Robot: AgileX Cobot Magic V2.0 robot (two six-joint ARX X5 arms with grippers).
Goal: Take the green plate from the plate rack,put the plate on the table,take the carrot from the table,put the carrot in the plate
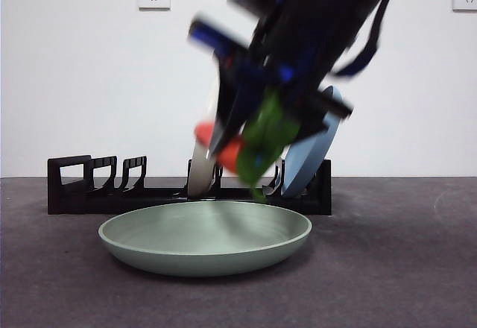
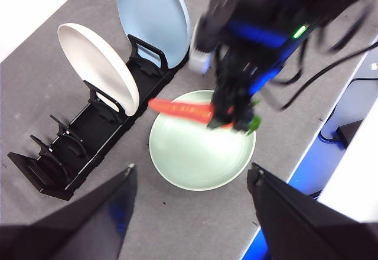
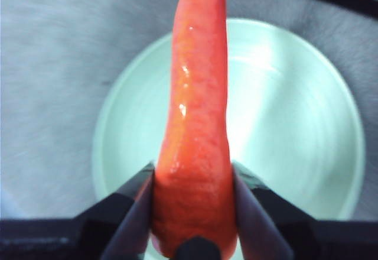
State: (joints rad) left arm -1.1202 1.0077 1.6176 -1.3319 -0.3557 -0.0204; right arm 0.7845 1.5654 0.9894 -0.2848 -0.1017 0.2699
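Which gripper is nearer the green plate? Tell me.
Right. The right gripper holds the carrot just above the green plate; the left gripper hangs higher, jaws open.

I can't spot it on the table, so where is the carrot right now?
The carrot is in the air, clamped in the right tool, right above the green plate that lies on the table in front of the plate rack.

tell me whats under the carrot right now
The green plate lies directly below the carrot, which the right gripper holds in the air above it. The plate's visible bowl looks bare; the strip behind the carrot is covered in the right wrist view.
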